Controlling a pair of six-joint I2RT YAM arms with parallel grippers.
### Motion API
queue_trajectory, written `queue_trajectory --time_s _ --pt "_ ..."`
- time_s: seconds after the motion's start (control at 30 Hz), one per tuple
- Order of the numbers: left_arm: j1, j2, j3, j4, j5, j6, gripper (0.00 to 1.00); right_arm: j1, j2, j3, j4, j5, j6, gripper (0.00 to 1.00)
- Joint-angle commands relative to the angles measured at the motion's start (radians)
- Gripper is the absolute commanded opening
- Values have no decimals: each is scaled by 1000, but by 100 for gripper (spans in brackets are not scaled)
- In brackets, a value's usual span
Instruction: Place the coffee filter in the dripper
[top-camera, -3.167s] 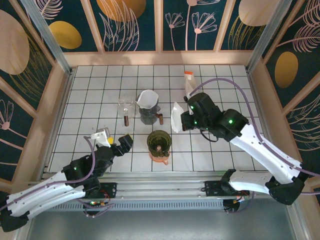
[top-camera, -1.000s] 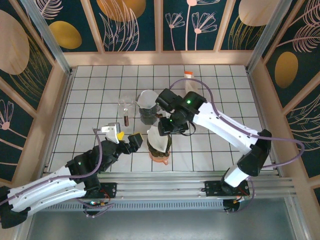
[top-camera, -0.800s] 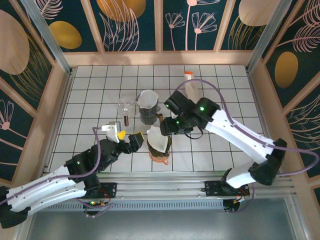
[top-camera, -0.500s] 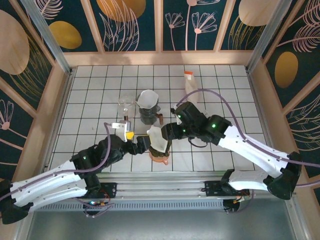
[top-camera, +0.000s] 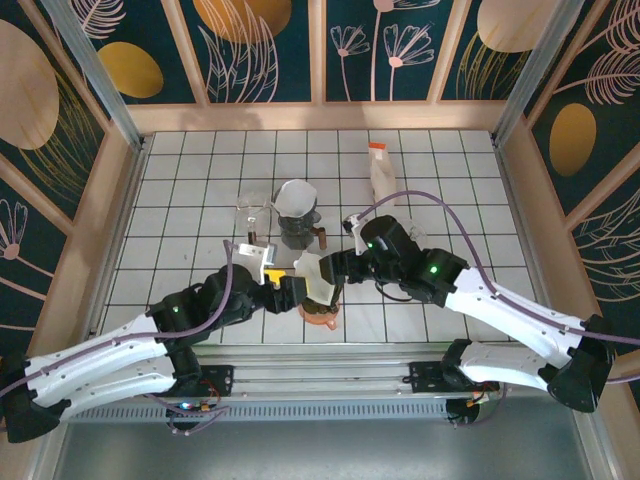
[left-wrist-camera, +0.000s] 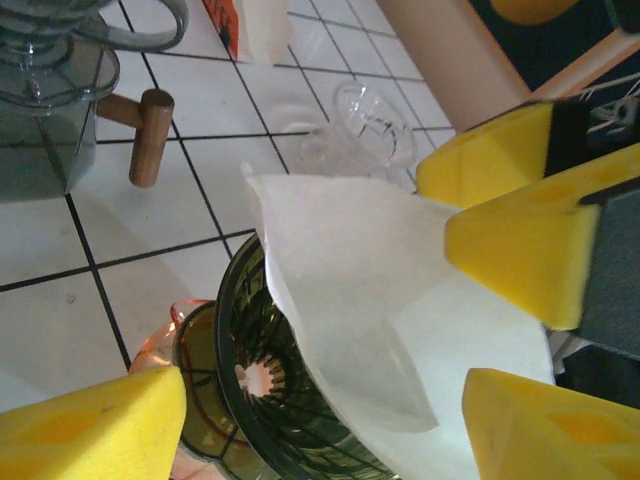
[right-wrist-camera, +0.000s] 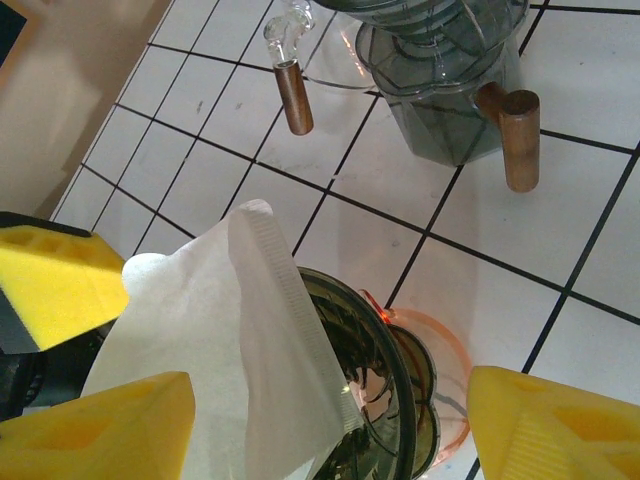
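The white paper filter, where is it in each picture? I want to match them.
Top external: the coffee filter is in the middle, leaning in the green dripper.
Left wrist: the coffee filter runs from centre to lower right, over the dripper.
Right wrist: the coffee filter is lower left, dipping into the dripper.
Shared landmark: the ribbed green dripper.

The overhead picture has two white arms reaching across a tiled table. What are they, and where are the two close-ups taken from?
They are robot arms bolted at the near edge of the table, each ending in a two-finger gripper with yellow pads. One camera looks down from behind them; each close-up comes from a wrist camera. On it stand a green dripper, another glass brewer, a glass cup and a bottle. A white paper filter leans in the dripper, sticking out above its rim. The left gripper and right gripper are open around it, clamping nothing.
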Motion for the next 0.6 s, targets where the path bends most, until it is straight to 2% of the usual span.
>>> queue_trajectory --time_s 0.0,0.13,0.33,0.57 --pt "1 5 19 -24 18 -12 68 5 -21 -18 31 5 -7 72" --pt "15 -6 12 -35 8 -23 66 4 -25 -30 30 16 -5 70" --pt "23 -15 7 -1 26 -20 72 4 -14 -24 34 14 -7 68" --pt "87 -24 -43 13 65 -34 62 4 -18 -59 53 4 6 66"
